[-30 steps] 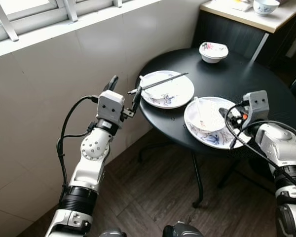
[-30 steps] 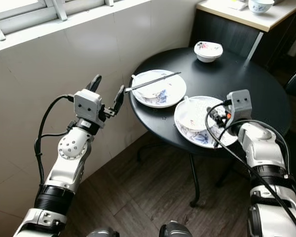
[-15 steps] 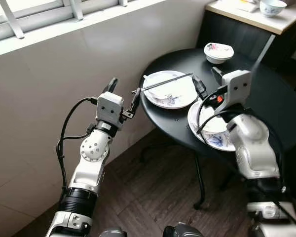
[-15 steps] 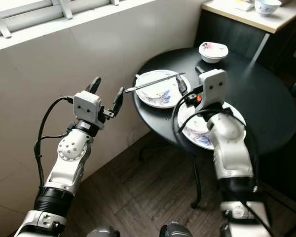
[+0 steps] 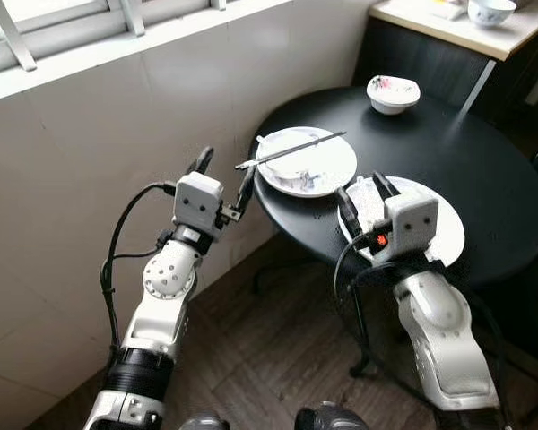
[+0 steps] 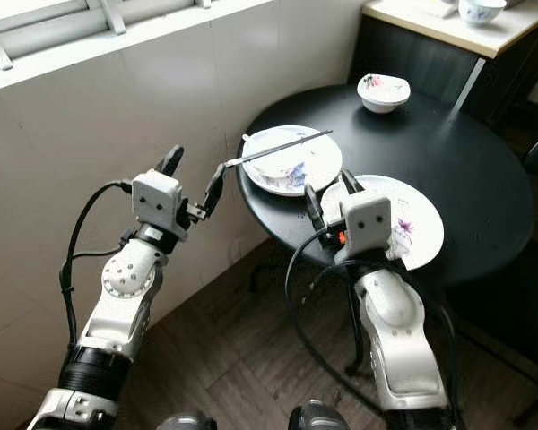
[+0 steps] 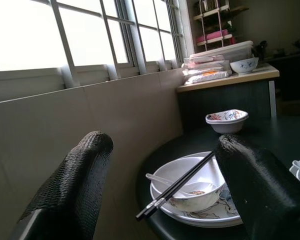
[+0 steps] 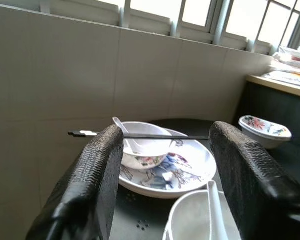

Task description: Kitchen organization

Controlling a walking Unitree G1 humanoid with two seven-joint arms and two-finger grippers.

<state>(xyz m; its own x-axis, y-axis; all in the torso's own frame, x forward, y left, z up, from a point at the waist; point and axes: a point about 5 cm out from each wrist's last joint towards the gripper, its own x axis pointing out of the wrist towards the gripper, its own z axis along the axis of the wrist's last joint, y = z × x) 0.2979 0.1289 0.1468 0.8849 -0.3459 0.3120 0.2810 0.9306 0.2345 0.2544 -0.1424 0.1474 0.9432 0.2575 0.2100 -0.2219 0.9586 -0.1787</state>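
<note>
Right hand [image 5: 361, 193] held open, empty, over near plate [image 5: 441, 235] on black counter [image 5: 484, 170]. Left hand [image 5: 222, 175] open, empty, beside counter edge, near chopsticks [image 5: 291, 150].

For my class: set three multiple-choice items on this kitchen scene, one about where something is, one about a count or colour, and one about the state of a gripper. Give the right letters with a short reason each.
1. Where do the chopsticks lie?
A. Across the bowl on the plate nearest the wall
B. On the floor
C. Inside the small bowl at the far side

2. What colour is the round table?
A. White
B. Black
C. Red

3. How are the fingers of the right gripper?
A. Shut on a spoon
B. Shut on the chopsticks
C. Open, holding nothing

Answers: 1 A, the chopsticks rest over the bowl on the plate by the wall, one end jutting past the table's edge. 2 B, the tabletop is black. 3 C, the right wrist view shows its two fingers spread apart with nothing between them.
</note>
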